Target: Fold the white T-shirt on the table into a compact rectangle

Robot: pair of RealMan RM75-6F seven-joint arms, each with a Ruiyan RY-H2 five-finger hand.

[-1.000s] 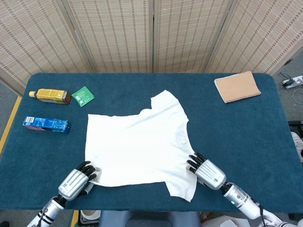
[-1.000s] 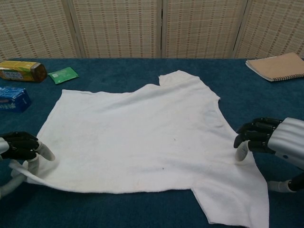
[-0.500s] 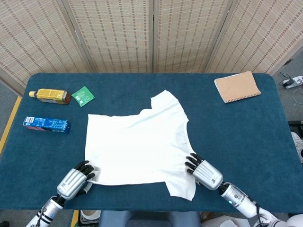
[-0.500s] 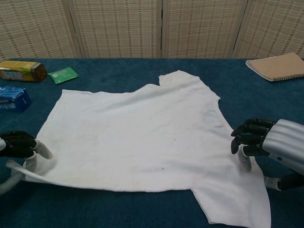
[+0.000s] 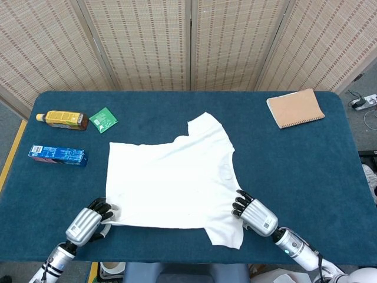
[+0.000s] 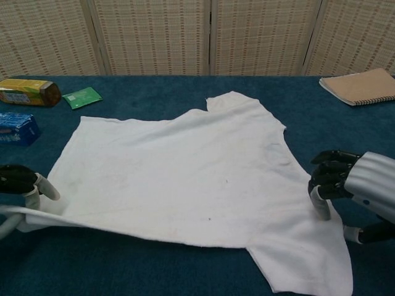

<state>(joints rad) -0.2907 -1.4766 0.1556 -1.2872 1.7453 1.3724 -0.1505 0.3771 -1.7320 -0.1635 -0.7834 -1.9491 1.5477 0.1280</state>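
Note:
The white T-shirt (image 5: 171,180) lies spread flat in the middle of the blue table (image 5: 294,171), with its collar to the right and one sleeve pointing away. My left hand (image 5: 87,222) pinches the near left corner, and in the chest view that hand (image 6: 20,184) holds the corner raised a little off the cloth-covered top. My right hand (image 5: 255,214) sits at the shirt's right edge above the near sleeve. In the chest view a fingertip (image 6: 321,208) of it presses on the T-shirt (image 6: 185,166) with the thumb at the edge.
At the far left stand a tea bottle (image 5: 62,119), a green packet (image 5: 103,119) and a blue box (image 5: 58,155). A brown notebook (image 5: 294,108) lies at the far right. Woven screens close off the back.
My left hand has drawn the near left corner left and slightly away from the table's front edge, pulling the hem taut. My right hand has shifted slightly nearer, staying on the shirt's edge.

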